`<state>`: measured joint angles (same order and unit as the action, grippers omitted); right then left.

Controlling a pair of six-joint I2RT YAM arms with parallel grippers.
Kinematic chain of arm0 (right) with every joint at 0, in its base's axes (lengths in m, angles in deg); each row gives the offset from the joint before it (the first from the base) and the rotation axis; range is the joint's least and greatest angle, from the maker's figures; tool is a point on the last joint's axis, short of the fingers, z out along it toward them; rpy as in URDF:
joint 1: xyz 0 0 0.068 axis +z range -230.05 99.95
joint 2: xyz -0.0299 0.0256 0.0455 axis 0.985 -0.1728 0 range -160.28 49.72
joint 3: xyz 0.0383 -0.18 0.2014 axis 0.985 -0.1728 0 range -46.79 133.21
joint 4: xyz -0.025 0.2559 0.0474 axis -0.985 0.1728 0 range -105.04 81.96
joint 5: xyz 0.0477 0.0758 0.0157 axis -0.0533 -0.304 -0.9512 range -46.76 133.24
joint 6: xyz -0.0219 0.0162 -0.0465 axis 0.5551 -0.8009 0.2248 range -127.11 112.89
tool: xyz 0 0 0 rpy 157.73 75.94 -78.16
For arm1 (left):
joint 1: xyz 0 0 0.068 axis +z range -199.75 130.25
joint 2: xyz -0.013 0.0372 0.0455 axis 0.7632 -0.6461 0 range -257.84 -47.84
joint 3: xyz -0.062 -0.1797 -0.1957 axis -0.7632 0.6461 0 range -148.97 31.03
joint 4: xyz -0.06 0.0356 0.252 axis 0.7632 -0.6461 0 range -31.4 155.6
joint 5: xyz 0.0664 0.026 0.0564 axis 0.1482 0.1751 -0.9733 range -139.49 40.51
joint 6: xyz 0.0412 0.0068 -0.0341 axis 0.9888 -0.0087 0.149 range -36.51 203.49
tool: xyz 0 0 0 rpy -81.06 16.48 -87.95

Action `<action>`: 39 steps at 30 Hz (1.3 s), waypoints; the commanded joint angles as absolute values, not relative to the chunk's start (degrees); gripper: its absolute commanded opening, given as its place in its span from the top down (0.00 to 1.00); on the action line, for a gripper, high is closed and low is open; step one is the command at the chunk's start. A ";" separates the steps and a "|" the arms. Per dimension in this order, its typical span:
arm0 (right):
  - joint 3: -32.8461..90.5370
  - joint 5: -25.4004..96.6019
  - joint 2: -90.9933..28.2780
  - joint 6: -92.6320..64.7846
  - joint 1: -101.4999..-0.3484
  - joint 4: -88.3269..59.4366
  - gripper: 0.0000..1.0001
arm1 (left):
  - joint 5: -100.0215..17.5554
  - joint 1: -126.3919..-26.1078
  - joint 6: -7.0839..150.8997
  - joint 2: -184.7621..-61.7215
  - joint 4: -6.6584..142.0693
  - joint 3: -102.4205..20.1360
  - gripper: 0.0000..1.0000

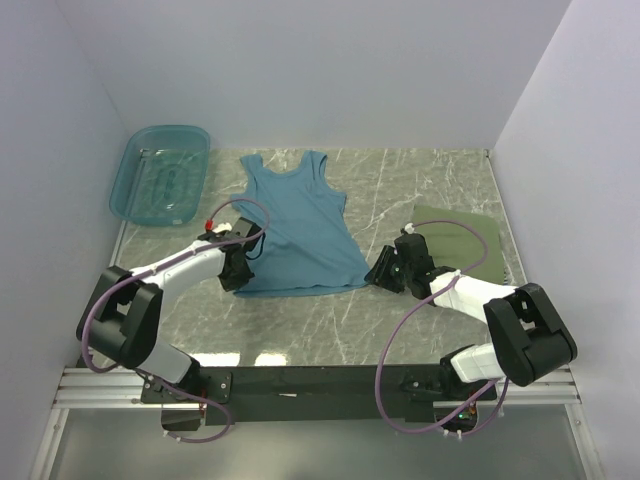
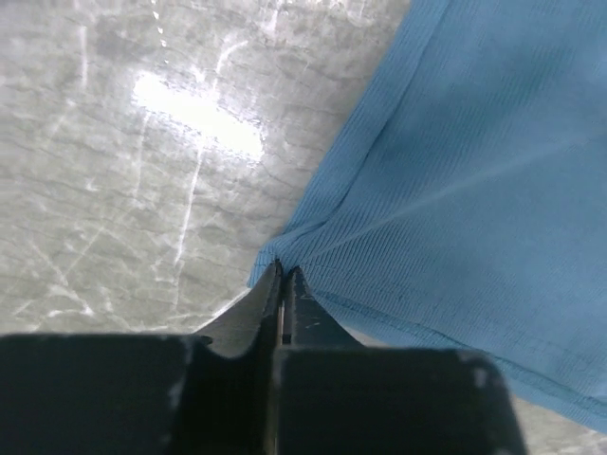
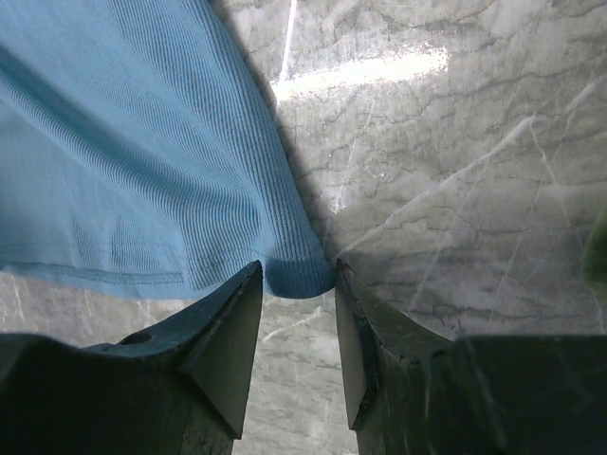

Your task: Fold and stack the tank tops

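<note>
Well, limp cloth: my left pincer [image 2: 283,277] pinches the teal tank top [image 2: 455,171] at one hem corner, right pincer [image 3: 298,275] spread.

You've got a plain teal-blue tank top [image 1: 298,225], fine ribbing visible up close. Folded top [image 1: 462,238] on the rt is olive green. Basin [image 1: 160,172] is see-thru teal. Table [image 1: 420,170] is grey marble w/ white veins. Left arm [image 1: 185,262] & right arm [image 1: 470,292] are black & white, cables [image 1: 395,350] purple. Walls [image 1: 330,70] are pale whitish.
</note>
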<state>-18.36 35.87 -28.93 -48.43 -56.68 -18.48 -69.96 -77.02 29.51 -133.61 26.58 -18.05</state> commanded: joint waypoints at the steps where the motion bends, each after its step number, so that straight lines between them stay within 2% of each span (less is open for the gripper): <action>1: -20.07 37.26 -28.94 -48.33 -56.32 -14.95 0.55 | -72.52 -77.17 28.91 -129.58 25.18 -19.24 0.99; 7: -20.95 38.14 -27.80 -49.03 -56.41 -14.69 0.50 | -74.98 -76.12 25.05 -123.61 21.57 -18.81 0.99; 16: -23.50 39.37 -26.30 -51.23 -55.53 -14.95 0.50 | -72.44 -71.90 23.10 -117.62 22.18 -16.08 0.99; 26: -21.83 44.20 -32.71 -54.39 -49.38 -14.95 0.59 | -70.41 -70.58 24.07 -115.95 23.85 -14.41 1.00; 29: -21.21 45.35 -35.44 -54.92 -48.50 -14.95 0.66 | -69.80 -70.23 24.69 -115.43 24.12 -14.15 0.99; 32: -20.78 46.31 -38.07 -55.45 -47.54 -14.95 0.83 | -68.75 -69.35 25.56 -114.38 24.64 -13.97 1.00; 33: -20.08 46.67 -38.69 -55.45 -47.18 -14.95 0.95 | -68.48 -69.18 26.35 -114.02 24.73 -14.06 1.00; 34: -19.72 47.02 -38.96 -55.36 -47.09 -14.69 1.00 | -68.22 -69.00 26.53 -113.67 24.65 -14.24 0.99; 36: -18.41 48.95 -37.39 -54.93 -47.18 -12.24 1.00 | -67.08 -68.21 28.20 -112.44 24.64 -15.55 0.99; 39: -14.81 54.03 -28.79 -52.39 -47.18 -3.03 1.00 | -65.68 -67.68 30.75 -109.89 23.33 -18.96 0.99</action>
